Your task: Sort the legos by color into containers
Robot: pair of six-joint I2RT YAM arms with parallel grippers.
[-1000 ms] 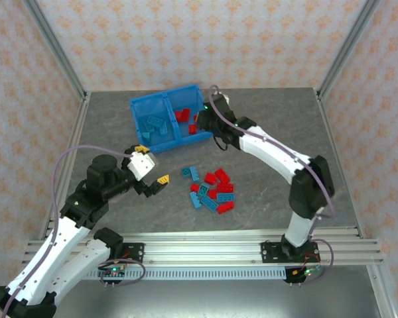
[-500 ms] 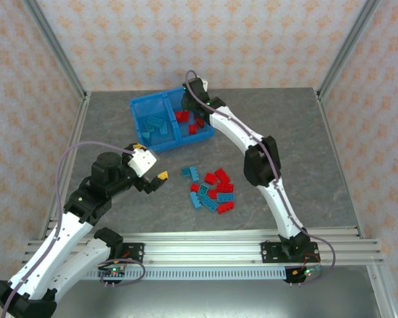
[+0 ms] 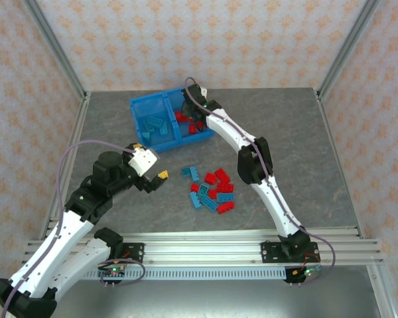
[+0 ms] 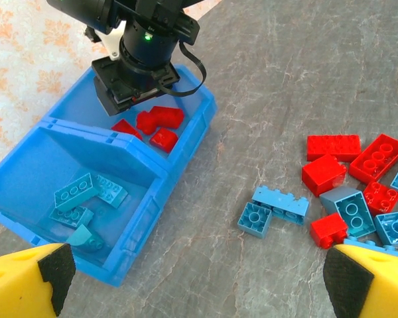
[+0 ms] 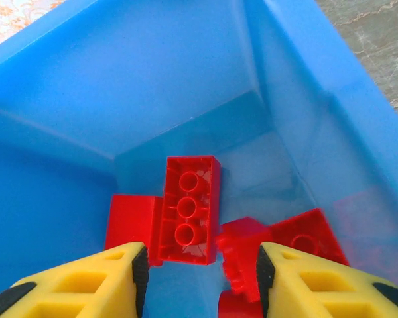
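From above, the right gripper (image 3: 191, 118) hangs low over the right compartment (image 3: 198, 139) of the bin (image 3: 140, 129), with red bricks (image 3: 180, 117) directly beneath it; the left compartment (image 3: 146, 114), on its far side from the arm, holds teal bricks (image 3: 156, 126); the step in hand looks like the drop of a red piece. The left gripper (image 3: 152, 163) hovers over the surface (image 3: 285, 126) with its jaws apart; the unsorted pile (image 3: 213, 192) lies near it, off to its right.

From the left wrist, that gripper's fingertips (image 4: 43, 278) stand wide at the lower corners with nothing between them; two teal pieces (image 4: 273, 211) lie just ahead, nearer its right finger; the rest of the pile spreads beyond that finger; the bin sits ahead on its left. Its next move, I judge, calls for coming down on one of those teal pieces, jaws across its short sides.

From the right wrist, the fingers (image 5: 79, 285) are spread and empty; an upturned red brick (image 5: 187, 211) lies just past and below the tips, in line with the gap, resting on other red ones and touching neither finger; the release seems done; what follows should be a straight lift clear of the walls, then a swing to the pile for another red.
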